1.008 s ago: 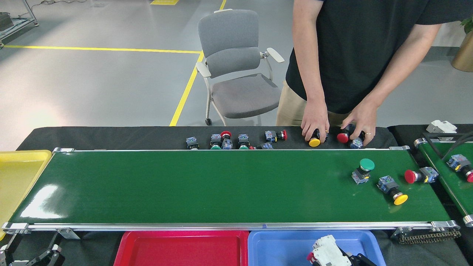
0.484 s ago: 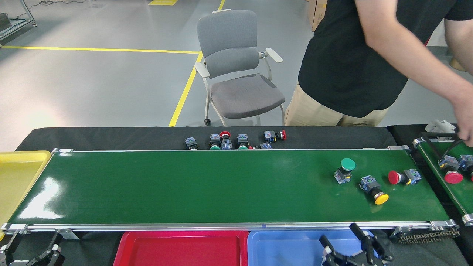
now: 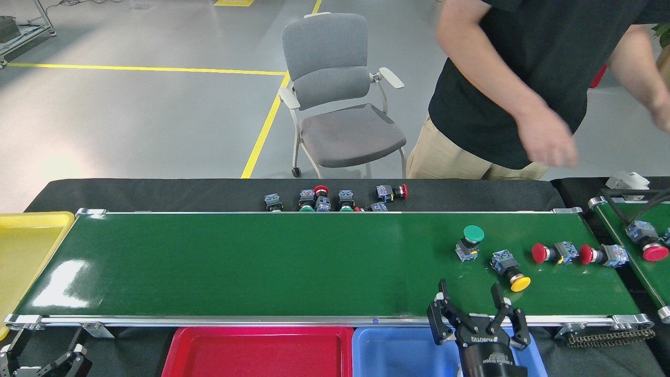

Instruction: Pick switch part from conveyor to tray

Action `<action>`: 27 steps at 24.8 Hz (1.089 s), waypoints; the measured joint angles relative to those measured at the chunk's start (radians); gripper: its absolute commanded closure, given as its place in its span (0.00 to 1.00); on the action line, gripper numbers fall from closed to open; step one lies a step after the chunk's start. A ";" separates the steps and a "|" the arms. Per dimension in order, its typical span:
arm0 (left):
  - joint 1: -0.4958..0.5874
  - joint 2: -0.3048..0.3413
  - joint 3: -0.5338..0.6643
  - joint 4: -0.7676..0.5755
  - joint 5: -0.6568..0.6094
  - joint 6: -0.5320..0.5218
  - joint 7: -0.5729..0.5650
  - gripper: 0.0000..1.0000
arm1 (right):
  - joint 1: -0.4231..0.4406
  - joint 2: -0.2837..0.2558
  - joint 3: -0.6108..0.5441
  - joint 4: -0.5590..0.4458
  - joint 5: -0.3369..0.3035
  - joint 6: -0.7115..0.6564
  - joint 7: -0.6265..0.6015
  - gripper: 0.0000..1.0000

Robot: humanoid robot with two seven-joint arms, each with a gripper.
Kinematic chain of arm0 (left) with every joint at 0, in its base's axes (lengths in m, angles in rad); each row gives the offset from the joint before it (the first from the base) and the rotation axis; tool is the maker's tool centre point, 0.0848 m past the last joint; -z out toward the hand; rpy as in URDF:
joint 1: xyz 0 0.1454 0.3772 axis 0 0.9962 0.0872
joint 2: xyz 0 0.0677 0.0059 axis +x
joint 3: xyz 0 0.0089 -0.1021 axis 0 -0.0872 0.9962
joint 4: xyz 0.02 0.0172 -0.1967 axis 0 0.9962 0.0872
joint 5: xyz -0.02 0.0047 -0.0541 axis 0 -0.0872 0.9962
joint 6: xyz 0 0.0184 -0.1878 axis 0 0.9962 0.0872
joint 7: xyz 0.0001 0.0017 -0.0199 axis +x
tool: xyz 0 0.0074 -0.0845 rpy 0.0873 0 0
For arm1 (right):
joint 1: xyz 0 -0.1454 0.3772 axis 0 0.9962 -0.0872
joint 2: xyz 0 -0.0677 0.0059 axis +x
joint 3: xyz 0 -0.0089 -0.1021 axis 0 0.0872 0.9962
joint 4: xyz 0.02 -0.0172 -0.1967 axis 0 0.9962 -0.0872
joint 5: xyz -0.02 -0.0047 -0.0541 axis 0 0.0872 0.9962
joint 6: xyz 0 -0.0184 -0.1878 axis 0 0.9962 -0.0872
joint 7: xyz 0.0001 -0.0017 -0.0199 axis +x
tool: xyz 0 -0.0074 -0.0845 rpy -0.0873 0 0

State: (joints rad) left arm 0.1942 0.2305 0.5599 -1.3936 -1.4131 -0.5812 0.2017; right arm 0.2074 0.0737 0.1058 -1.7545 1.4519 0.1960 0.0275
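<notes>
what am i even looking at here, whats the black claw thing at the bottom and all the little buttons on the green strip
This is seen from a robot's own head, looking down. The black claw is its right gripper, open and empty, above the near edge of the conveyor, a moving green belt. Its left gripper sits low at the left corner. On the belt lie four switch parts: green-capped, yellow-capped and two red-capped. Below are a red tray and a blue tray. A person stands behind.

Conveyor [image 3: 261, 262] belt glossy green, silver metal rails; red tray [image 3: 256, 351] smooth plastic; table cloth [image 3: 157, 191] matt black.
</notes>
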 measured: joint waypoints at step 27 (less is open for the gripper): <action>-0.013 0.000 -0.033 0.000 0.000 -0.004 0.000 0.00 | -0.390 0.052 0.207 0.317 0.003 0.056 0.268 0.11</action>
State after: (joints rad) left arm 0.1814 0.2302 0.5272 -1.3937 -1.4132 -0.5855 0.2017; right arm -0.1824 0.1256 0.3129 -1.4376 1.4549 0.2521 0.2953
